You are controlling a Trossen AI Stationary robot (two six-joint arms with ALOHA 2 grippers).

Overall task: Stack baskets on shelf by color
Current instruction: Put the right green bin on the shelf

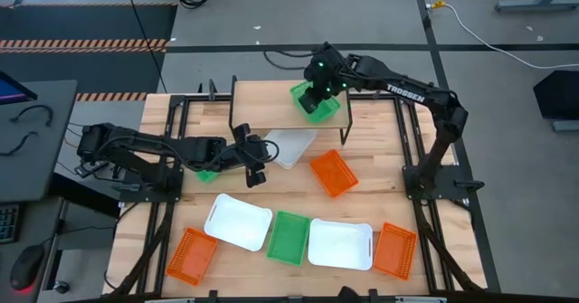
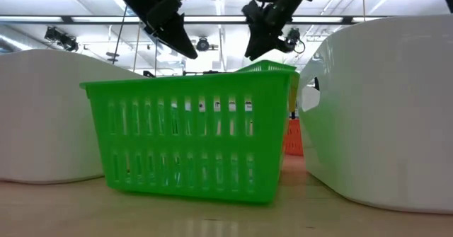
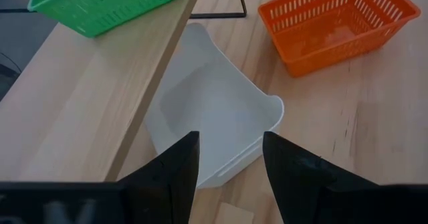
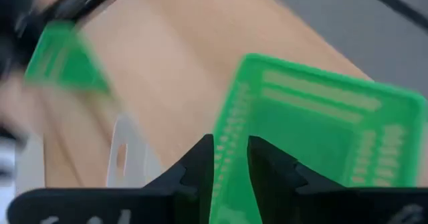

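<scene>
My right gripper [image 1: 314, 93] is over the right part of the shelf [image 1: 271, 104], part open just above a green basket [image 1: 316, 104]. In the low view that gripper [image 2: 265, 35] hangs above the basket's rim [image 2: 272, 67]. My left gripper [image 3: 231, 147] is open and hovers at the end of a white basket [image 3: 214, 114] that lies on the table, partly under the shelf's front edge [image 3: 144, 83]. It touches nothing that I can see. Another green basket [image 1: 208, 173] lies under the left arm. My right gripper has let go of the green basket, with nothing between its fingers. The fingers come from above, pointing down. The basket is over the shelf top; whether its bottom rests there, I cannot tell.
An orange basket [image 1: 333, 173] lies on the table in front of the shelf. Along the near edge lie an orange basket [image 1: 191, 254], a white one [image 1: 238, 222], a green one [image 1: 290, 237], a second white one [image 1: 340, 243] and another orange one [image 1: 394, 250]. The shelf's left half is bare wood.
</scene>
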